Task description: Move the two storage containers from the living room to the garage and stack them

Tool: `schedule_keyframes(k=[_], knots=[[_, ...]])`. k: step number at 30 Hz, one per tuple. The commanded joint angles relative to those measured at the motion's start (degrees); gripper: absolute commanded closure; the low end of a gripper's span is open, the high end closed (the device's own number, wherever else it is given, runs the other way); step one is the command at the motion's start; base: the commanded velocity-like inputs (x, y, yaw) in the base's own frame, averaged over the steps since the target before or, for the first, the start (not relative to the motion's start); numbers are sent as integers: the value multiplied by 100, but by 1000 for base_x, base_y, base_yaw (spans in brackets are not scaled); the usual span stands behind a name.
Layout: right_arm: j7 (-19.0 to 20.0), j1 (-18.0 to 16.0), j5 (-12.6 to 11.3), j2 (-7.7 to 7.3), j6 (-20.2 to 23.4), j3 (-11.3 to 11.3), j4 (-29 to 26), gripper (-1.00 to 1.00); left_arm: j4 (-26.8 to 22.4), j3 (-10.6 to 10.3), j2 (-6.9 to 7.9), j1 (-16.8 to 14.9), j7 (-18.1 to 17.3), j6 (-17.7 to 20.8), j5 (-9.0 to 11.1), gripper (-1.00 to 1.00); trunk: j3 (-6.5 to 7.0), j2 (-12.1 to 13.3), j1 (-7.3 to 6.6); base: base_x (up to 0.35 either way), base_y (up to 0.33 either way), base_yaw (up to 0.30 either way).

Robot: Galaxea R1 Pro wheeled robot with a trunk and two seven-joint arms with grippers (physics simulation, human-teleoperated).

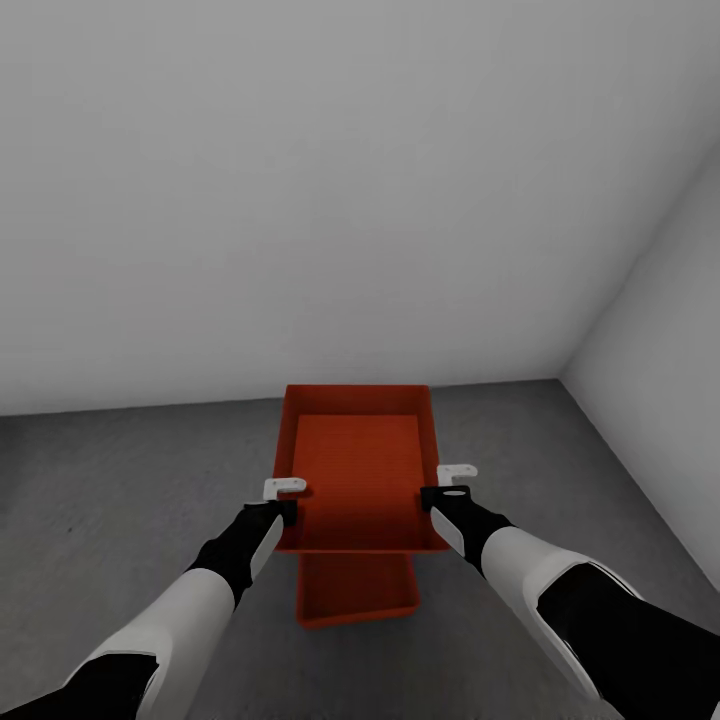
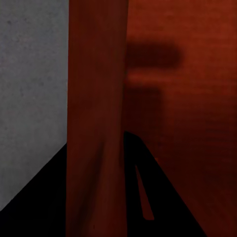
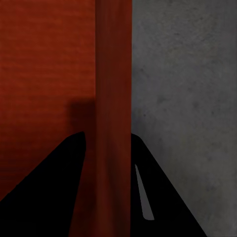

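We are in the garage, facing a corner where two plain white-grey walls [image 1: 350, 180] meet above the dark grey concrete floor [image 1: 110, 480].

At the centre of the head view we hold one orange-red storage container [image 1: 358, 470] up between both arms, its open top toward us. The left gripper [image 1: 283, 497] sits on the container's left long wall, at about 9 o'clock from its middle, and the right gripper [image 1: 449, 483] sits on the right long wall at about 3 o'clock.

In the left wrist view, the thin orange-red wall runs straight between the two dark fingers [image 2: 168, 197], which close onto it from either side, so the left fingers are clamped on the wall. The right wrist view shows the same: the wall passes between the dark fingers [image 3: 44, 187], pinched from both sides, with bare concrete beyond.

The second storage container [image 1: 357, 592] lies on the floor at 6 o'clock from the held one, directly beneath its near end, partly hidden by it. We cannot tell whether the two containers touch or are still apart.
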Motion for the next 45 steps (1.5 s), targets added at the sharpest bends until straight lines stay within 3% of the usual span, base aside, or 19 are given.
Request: schedule_keyframes(k=[1, 45], knots=[[-36, 0, -92, -3, 40, 304, 9, 100, -101, -14, -3, -5, 26, 24, 29, 100, -19, -11, 2, 0, 0, 0], [-36, 0, -92, -3, 40, 304, 9, 100, -92, -17, -9, -5, 17, 16, 32, 100, -420, -11, 2, 0, 0, 0]])
